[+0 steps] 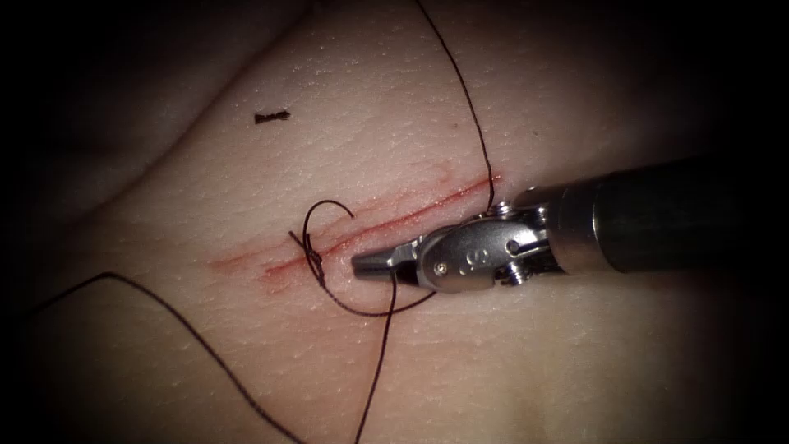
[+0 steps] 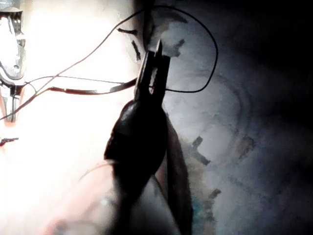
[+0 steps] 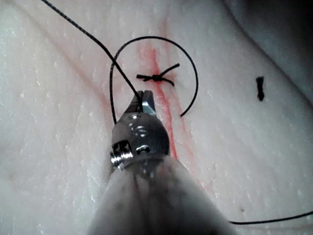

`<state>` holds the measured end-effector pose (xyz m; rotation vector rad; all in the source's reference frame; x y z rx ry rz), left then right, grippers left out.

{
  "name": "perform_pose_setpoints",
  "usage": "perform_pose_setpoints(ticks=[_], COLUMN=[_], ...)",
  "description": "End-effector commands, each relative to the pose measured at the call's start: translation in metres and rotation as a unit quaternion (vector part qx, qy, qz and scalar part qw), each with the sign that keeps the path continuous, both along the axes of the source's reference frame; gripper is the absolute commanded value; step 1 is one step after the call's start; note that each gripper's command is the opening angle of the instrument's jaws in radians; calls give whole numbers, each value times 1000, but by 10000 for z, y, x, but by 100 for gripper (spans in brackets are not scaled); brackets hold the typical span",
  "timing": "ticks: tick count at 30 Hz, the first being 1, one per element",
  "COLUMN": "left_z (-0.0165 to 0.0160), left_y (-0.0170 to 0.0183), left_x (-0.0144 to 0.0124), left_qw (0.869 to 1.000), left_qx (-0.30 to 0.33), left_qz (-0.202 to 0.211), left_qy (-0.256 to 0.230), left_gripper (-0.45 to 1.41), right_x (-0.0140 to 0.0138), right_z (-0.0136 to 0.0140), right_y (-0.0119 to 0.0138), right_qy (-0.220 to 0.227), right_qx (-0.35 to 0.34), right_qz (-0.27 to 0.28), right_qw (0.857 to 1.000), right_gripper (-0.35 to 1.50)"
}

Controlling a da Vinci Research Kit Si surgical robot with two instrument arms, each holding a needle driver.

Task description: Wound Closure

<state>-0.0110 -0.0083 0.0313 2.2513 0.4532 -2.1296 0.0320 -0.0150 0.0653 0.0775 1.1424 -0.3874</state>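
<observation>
The tissue (image 1: 509,362) carries a red cut (image 1: 386,224) running from lower left to upper right. A dark knot (image 1: 314,259) (image 3: 156,77) with short tails sits on the cut's left part. My right tool (image 1: 370,263) (image 3: 144,100) lies over the cut just right of the knot, jaws shut on the thread (image 1: 388,321) (image 3: 93,41). One strand drops from the jaws toward the near edge, and another curves from the knot under the tool. My left tool (image 2: 157,51) is a dark shape off to the side, with a thread loop (image 2: 215,58) arching beside its tip.
A short cut end of thread (image 1: 271,117) (image 3: 260,88) lies on the tissue left of the cut, farther back. Long strands cross the tissue at the near left (image 1: 189,325) and run from the cut's right end toward the back (image 1: 460,78). Red fluid stains the skin along the cut.
</observation>
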Motion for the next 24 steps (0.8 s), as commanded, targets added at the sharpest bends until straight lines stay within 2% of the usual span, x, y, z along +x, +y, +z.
perform_pose_setpoints(ticks=[1, 7, 12, 19, 21, 22, 23, 24], left_z=[4, 3, 3, 4, 4, 5, 5, 5], left_y=[-8, -7, -7, -7, -8, -7, -7, -7], left_x=[-5, -6, -6, -8, -8, -8, -8, -9], left_qw=[1000, 1000, 1000, 1000, 1000, 1000, 1000, 1000], left_qx=[2, 2, 2, 2, 2, 2, 2, 2], left_qz=[1, 0, 0, 0, 0, 0, 0, 0], left_qy=[0, 0, 0, 0, 0, 0, 0, 0], left_gripper=[-45, -45, -45, -45, -45, -45, -45, -45], right_x=[2, -17, -32, -46, -51, -54, -54, -56], right_z=[3, -5, -31, -90, -110, -128, -128, -143], right_y=[-5, -6, -12, -36, -48, -61, -61, -74], right_qy=[0, -6, 3, 8, 13, 16, 16, 18], right_qx=[0, -8, -4, -6, -8, -10, -10, -12], right_qz=[-1, 10, 15, 10, 6, 3, 3, 0], right_qw=[1000, 1000, 1000, 1000, 1000, 1000, 1000, 1000], right_gripper=[-35, -35, -35, -35, -35, -35, -35, -35])
